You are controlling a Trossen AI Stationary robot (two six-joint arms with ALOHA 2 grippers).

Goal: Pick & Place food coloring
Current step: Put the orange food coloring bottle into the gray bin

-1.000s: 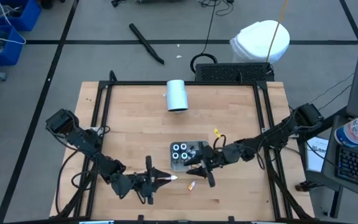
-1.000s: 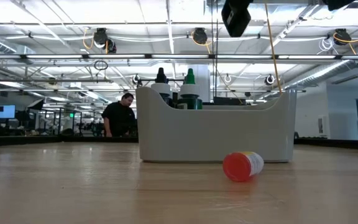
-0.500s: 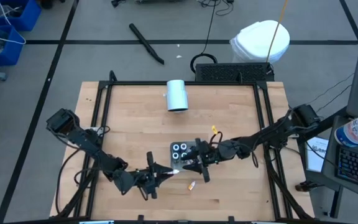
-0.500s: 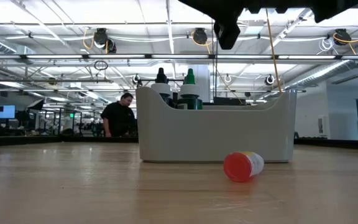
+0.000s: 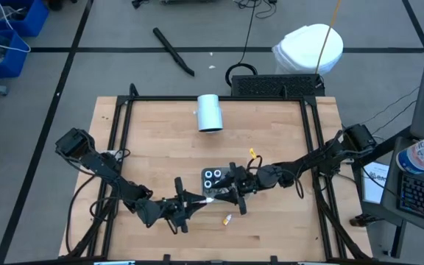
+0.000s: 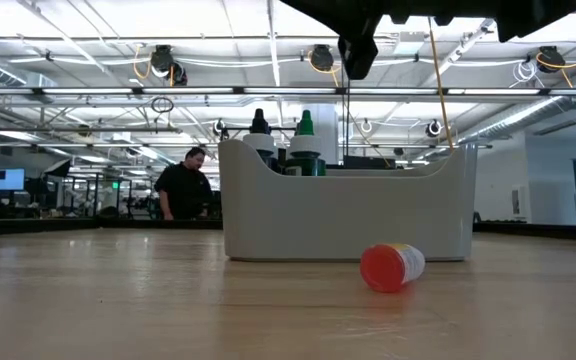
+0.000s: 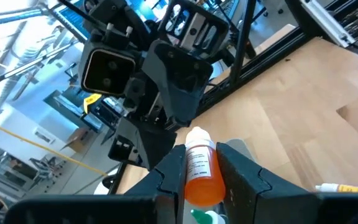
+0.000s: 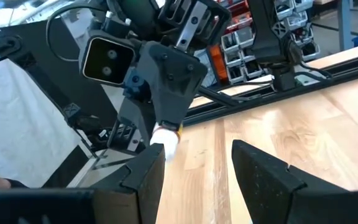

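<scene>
A small orange food coloring bottle [image 7: 201, 177] with a white cap [image 5: 207, 199] is held in my left gripper [image 5: 197, 202], above the table just in front of the grey tray [image 5: 238, 171]. My right gripper [image 8: 194, 165] faces it, open; its fingers stand close by the cap [image 8: 166, 138] with nothing between them. Several more bottles [image 5: 213, 177] stand in the tray [image 6: 368, 215]. One white-capped bottle [image 6: 392, 266] lies on its side on the table before the tray. My left gripper pinches the orange bottle's body [image 7: 191, 183] between its two fingers, which lie level along the bottle. The white cap end [image 7: 199, 138] sticks out past the fingertips toward my right gripper. The bottle is clear of the table.
A large white cylinder [image 5: 210, 112] lies at the table's far side. A black frame [image 5: 120, 132] runs around the tabletop. In the low view a person [image 6: 181, 185] is in the room far behind the table.
My right gripper has moved toward the table's left, closer to the bottle held by my left gripper. In the low view a dark arm has come in across the top. The bottles on the table and in the tray have stayed put.
</scene>
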